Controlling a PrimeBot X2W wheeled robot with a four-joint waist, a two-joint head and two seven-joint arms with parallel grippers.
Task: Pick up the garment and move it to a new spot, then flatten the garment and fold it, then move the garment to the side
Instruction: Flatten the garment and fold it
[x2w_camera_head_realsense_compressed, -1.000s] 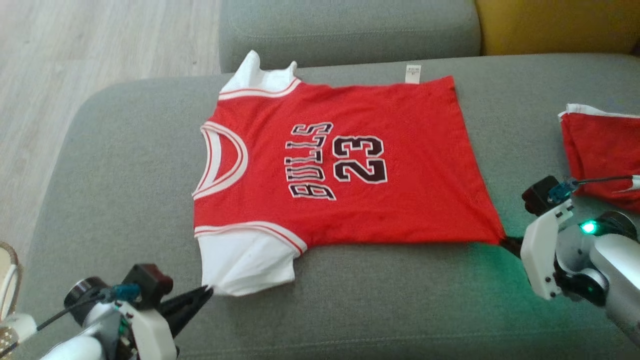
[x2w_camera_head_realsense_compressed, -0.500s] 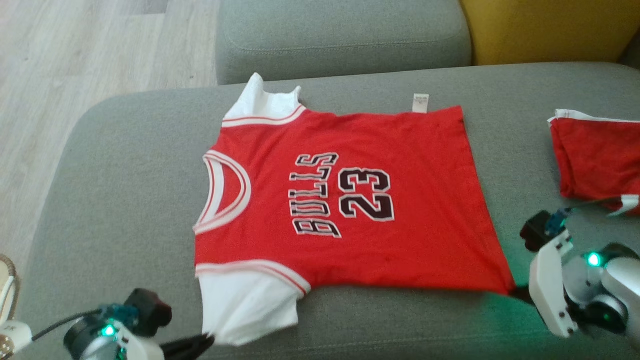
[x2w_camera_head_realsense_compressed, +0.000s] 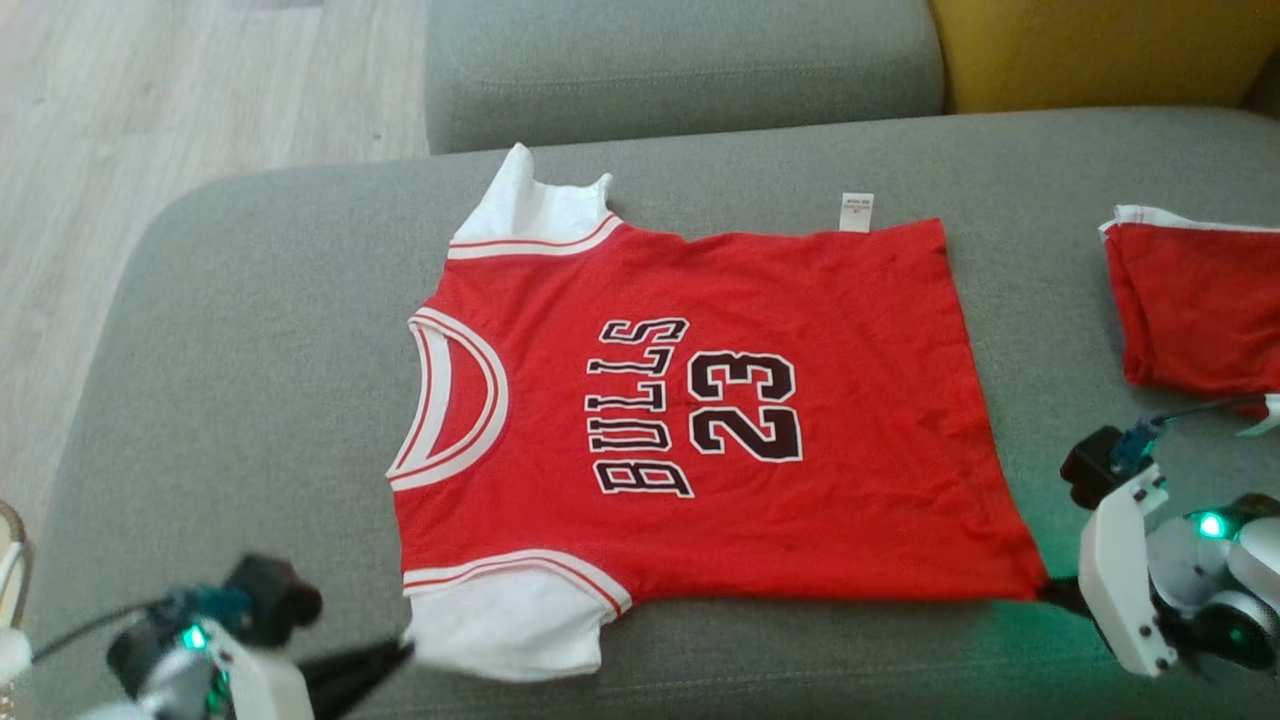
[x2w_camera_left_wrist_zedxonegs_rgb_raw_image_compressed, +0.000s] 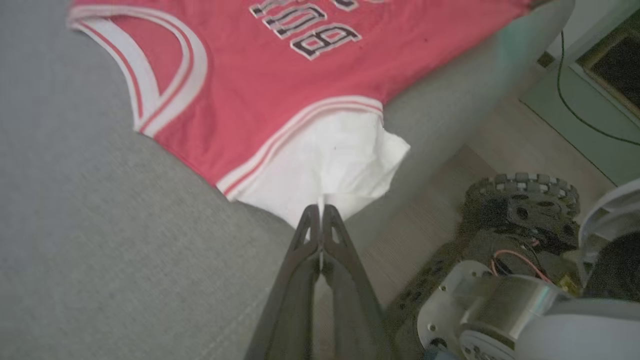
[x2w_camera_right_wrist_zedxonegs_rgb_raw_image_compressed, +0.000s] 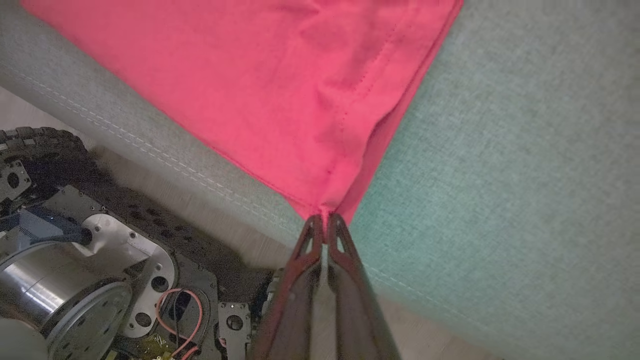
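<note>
Pinched shut on jersey (x2w_camera_head_realsense_compressed: 860, 330) near edge: left gripper (x2w_camera_left_wrist_zedxonegs_rgb_raw_image_compressed: 320, 209) at sleeve (x2w_camera_left_wrist_zedxonegs_rgb_raw_image_compressed: 330, 160), right gripper (x2w_camera_right_wrist_zedxonegs_rgb_raw_image_compressed: 325, 218) at hem corner (x2w_camera_right_wrist_zedxonegs_rgb_raw_image_compressed: 327, 197). Long axis left-right, lying beyond both.

A: Left gripper (x2w_camera_head_realsense_compressed: 405, 650)?
B: Sat lower left of frame, fingers pressed together on a sleeve edge of the garment (x2w_camera_head_realsense_compressed: 720, 300).
A: Right gripper (x2w_camera_head_realsense_compressed: 1050, 592)?
B: Lower right, fingers pointed left, clamped on the hem corner; wrist glowed green.

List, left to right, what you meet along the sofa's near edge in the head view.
Left arm's dark fingers, shut on the white sleeve → red-and-white fabric Bulls 23 jersey → right arm's dark fingers, shut on its hem corner.
</note>
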